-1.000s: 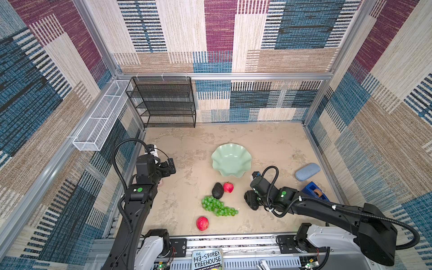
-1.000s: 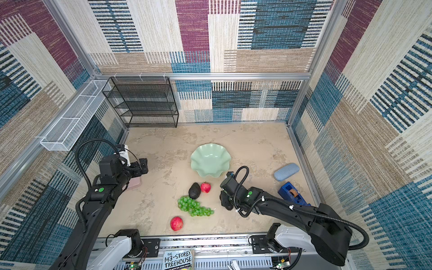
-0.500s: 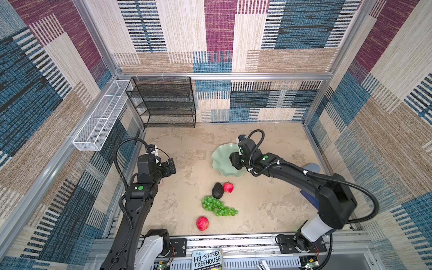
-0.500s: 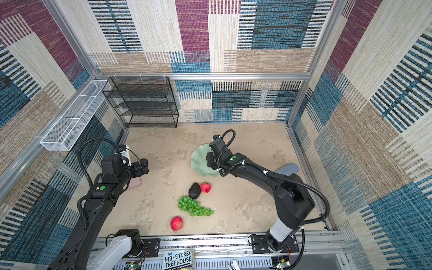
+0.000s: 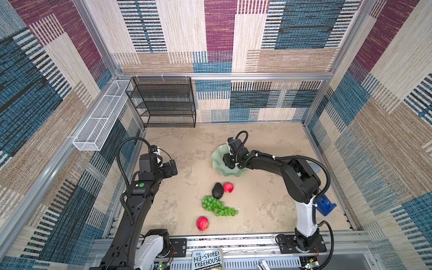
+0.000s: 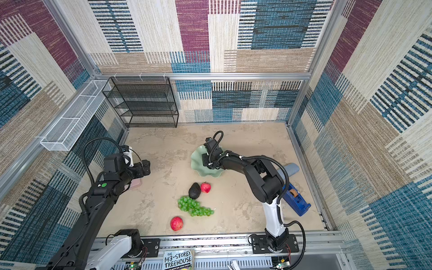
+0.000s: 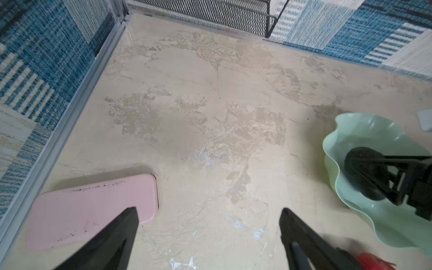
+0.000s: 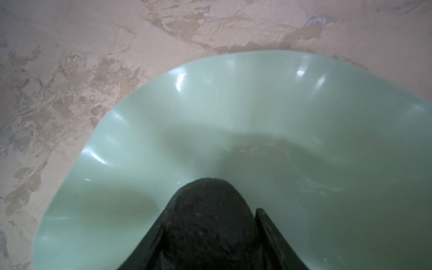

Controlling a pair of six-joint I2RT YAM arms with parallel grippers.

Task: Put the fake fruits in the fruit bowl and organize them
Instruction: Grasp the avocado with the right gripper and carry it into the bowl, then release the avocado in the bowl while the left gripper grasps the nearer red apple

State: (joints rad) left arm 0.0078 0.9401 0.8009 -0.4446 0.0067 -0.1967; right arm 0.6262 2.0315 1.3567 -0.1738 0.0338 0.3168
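The right hand is gripping an avocado lengthwise, the fruit bowl lying directly beneath it; the left hand is hanging wide open.

The right gripper is clamped on a dark brown-black, pear-shaped avocado with reddish speckles. Its black fingers press one against each flank of the fruit. The avocado is positioned over the interior of a wide, glossy, pale mint-green bowl with a wavy scalloped rim, with its rounded end directed toward the bowl centre. Contact between the avocado and the bowl floor cannot be determined. A soft shadow lies on the bowl wall just beside the fruit. Bright highlights mark the rim lobes. Outside the rim, a beige mottled tabletop surrounds the bowl.
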